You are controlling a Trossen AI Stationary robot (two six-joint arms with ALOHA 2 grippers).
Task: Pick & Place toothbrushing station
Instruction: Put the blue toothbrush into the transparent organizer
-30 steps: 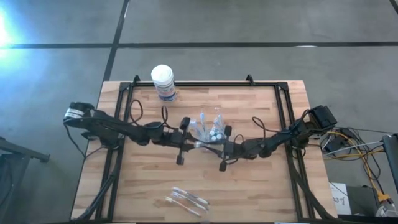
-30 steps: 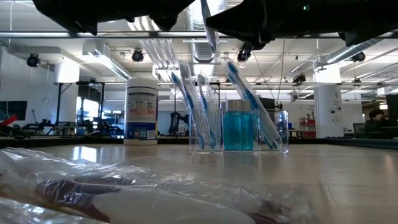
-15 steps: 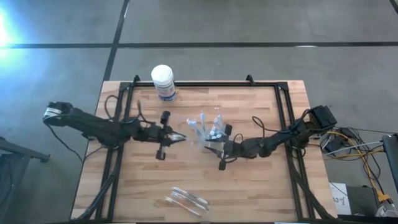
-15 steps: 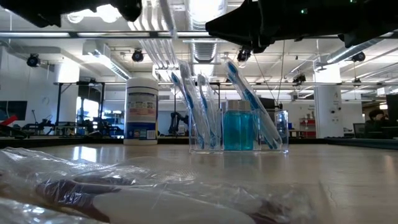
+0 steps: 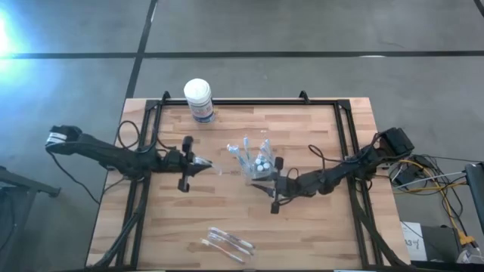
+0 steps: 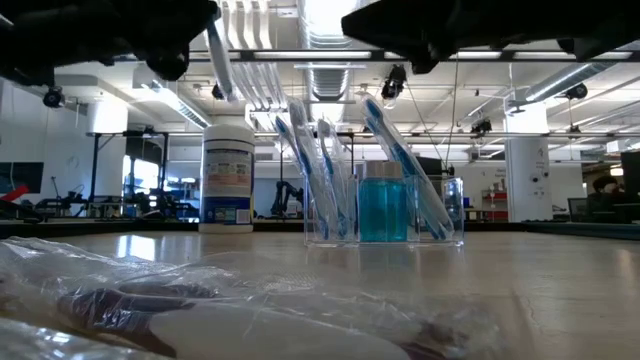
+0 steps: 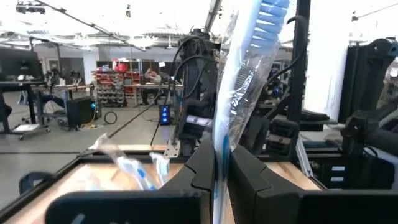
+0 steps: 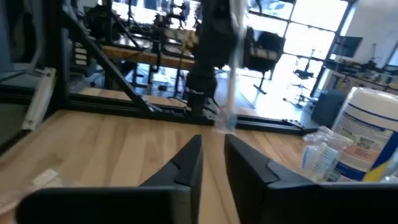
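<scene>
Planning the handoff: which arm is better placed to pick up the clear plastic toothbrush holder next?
Probably right: the right gripper is empty beside the clear plastic toothbrush holder. The left gripper sits farther away, clamped on a wrapped blue toothbrush.

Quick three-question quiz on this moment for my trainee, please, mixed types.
1. True or false: the left gripper is shut on a wrapped toothbrush.
2. The toothbrushing station is: A) standing on the table; B) on top of the white tub; C) lifted in the air.
3. Fill in: the gripper nearer the station belongs to the ___ arm.

Key: 1 true. 2 A. 3 right; the right gripper sits just beside the station.
</scene>
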